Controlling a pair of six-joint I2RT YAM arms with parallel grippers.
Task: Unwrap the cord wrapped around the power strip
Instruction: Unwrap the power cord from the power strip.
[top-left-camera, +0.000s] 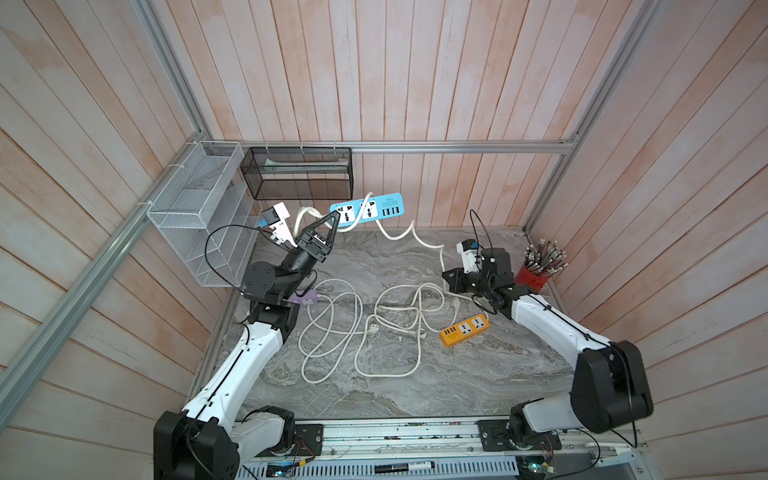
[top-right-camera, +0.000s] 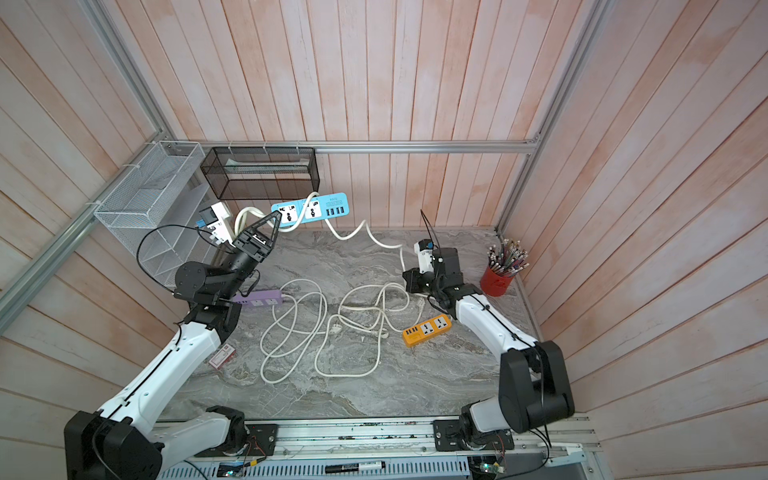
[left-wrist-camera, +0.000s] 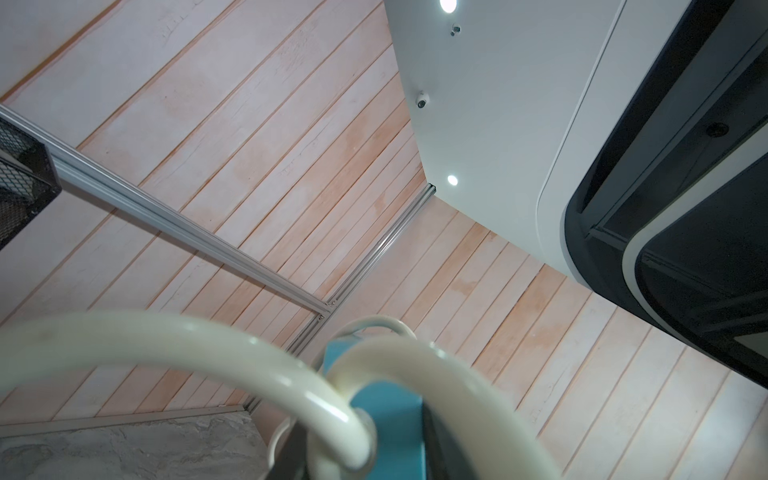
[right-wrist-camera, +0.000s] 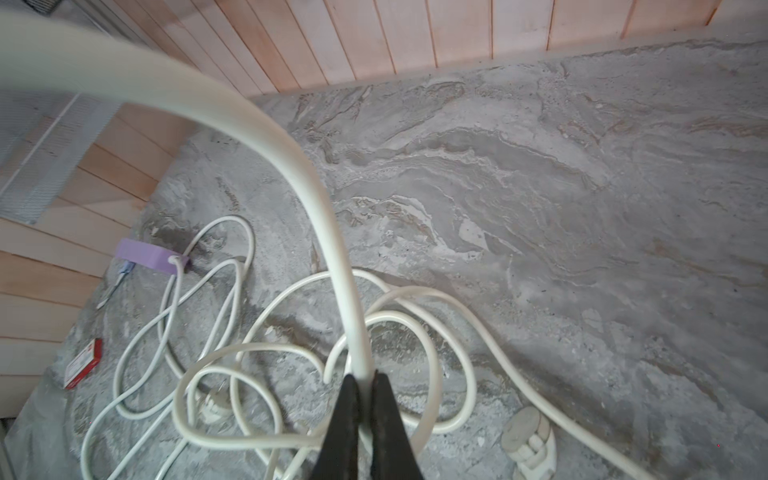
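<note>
In both top views the blue power strip (top-left-camera: 368, 208) (top-right-camera: 309, 210) hangs in the air by the back wall. My left gripper (top-left-camera: 336, 217) (top-right-camera: 276, 215) is shut on its left end. The white cord (top-left-camera: 395, 237) (top-right-camera: 353, 237) crosses the strip's face once, loops past its left end, then trails down to the right. My right gripper (top-left-camera: 451, 279) (top-right-camera: 409, 280) is shut on that cord well above the table. In the left wrist view the blue power strip (left-wrist-camera: 386, 411) and the cord (left-wrist-camera: 208, 345) fill the space at the left gripper (left-wrist-camera: 365, 453). The right wrist view shows the cord (right-wrist-camera: 324, 208) pinched between the right gripper (right-wrist-camera: 362, 380) fingers.
An orange power strip (top-left-camera: 464, 330) and a purple power strip (top-left-camera: 305, 297) lie on the marble table with their loose white cords (top-left-camera: 353, 328) tangled between them. A red cup of pens (top-left-camera: 536, 274) stands at the right. A white basket (top-left-camera: 195, 208) and a black mesh basket (top-left-camera: 299, 172) hang at the back left.
</note>
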